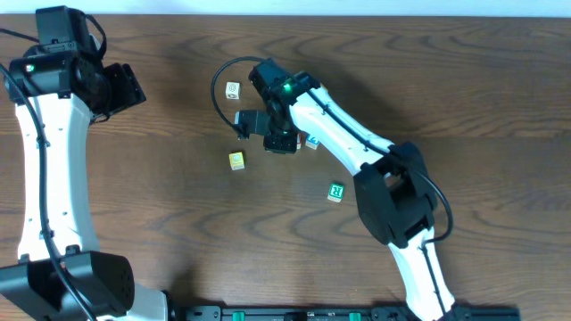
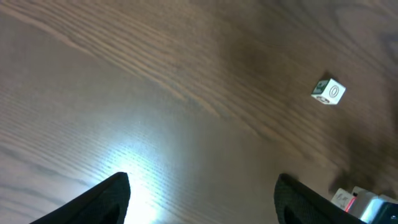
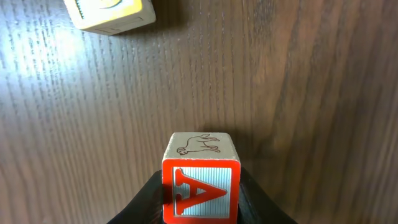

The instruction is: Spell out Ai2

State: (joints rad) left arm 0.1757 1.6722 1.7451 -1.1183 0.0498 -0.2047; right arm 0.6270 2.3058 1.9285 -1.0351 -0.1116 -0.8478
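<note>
At the far left of the dark wooden table (image 1: 178,232), the left arm (image 1: 45,178) rises along the edge, and the left gripper (image 1: 125,86) sits well apart from all the cubes. In the left wrist view this left gripper (image 2: 202,183) has its two dark fingers (image 2: 109,199) spread wide over bare wood with nothing between them. Right of it, a white cube (image 1: 233,89) lies alone on the table; the left wrist view shows the same white cube (image 2: 328,91) with a round mark on one face and green on another. Below that lies a yellow cube (image 1: 236,160), also by itself. Next comes the right gripper (image 1: 281,141) near the middle of the table, just right of the yellow cube and a little above it. In the right wrist view the right gripper (image 3: 200,199) is closed tight on the A cube (image 3: 200,180), a finger pressed to each side. The red "A" faces the camera and a small animal drawing shows on the adjoining face. I cannot tell whether the cube touches the wood. The yellow cube (image 3: 109,15) lies apart from it at the upper left. A small pale cube (image 1: 312,141) peeks out beside the right arm (image 1: 357,143), its letter too small to read. Farther right and lower, a green-lettered cube (image 1: 335,191) lies just beside the arm's dark joint.
</note>
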